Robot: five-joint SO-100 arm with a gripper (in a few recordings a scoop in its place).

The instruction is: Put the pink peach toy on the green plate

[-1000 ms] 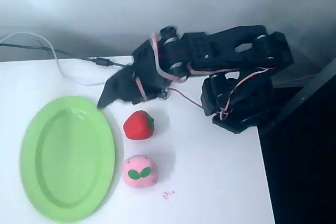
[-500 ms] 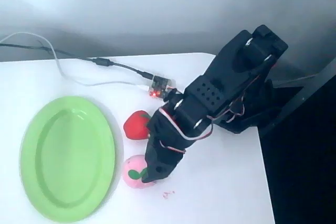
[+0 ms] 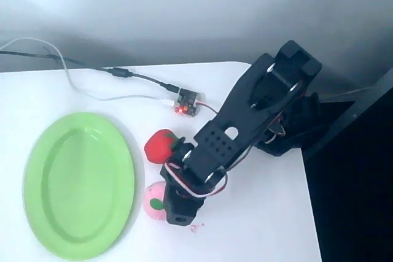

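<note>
One peach toy (image 3: pixel 153 198) — one plate (image 3: pixel 78 183)

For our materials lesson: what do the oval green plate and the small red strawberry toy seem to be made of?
Oval green plate: probably plastic, smooth, slightly glossy, with a moulded raised rim. Small red strawberry toy: looks soft and matte, perhaps foam or plush; the picture leaves that open.
</note>
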